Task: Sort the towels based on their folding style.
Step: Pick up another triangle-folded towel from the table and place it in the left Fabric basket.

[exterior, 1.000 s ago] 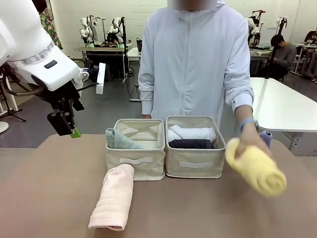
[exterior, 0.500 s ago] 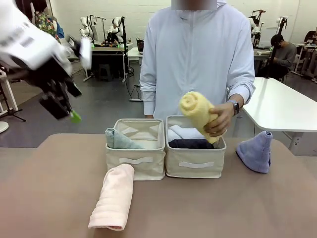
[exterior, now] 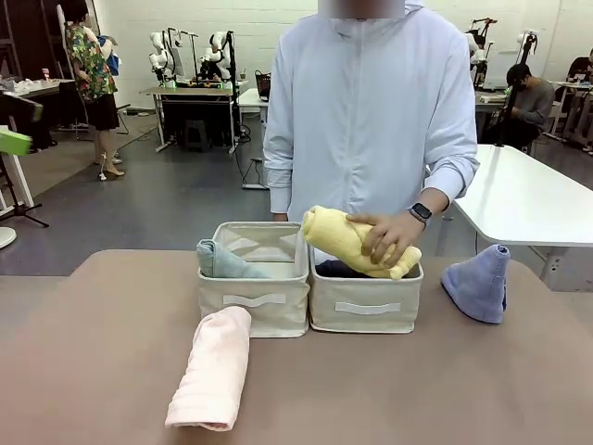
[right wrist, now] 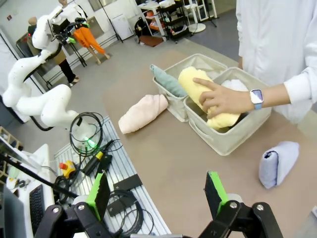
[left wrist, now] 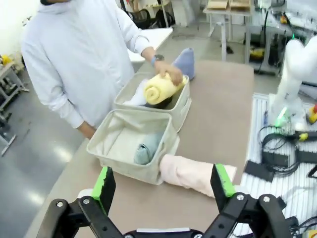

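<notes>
a person's hand (exterior: 391, 237) lays the rolled yellow terry towel (exterior: 345, 239) across the right beige fabric bin (exterior: 364, 311). the rolled pale pink towel (exterior: 213, 369) lies on the tabletop (exterior: 93, 352) by the left bin (exterior: 252, 311). left claw (left wrist: 163, 181) and right claw (right wrist: 157, 191) gape, empty. pinched at one end, the pink towel could unroll.

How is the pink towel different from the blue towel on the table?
The pale pink terry towel is rolled into a long tube; the periwinkle-blue terry towel is folded into a cone. The pink one lies flat; the blue one stands point up. Both sit on the brown table, untouched.
</notes>
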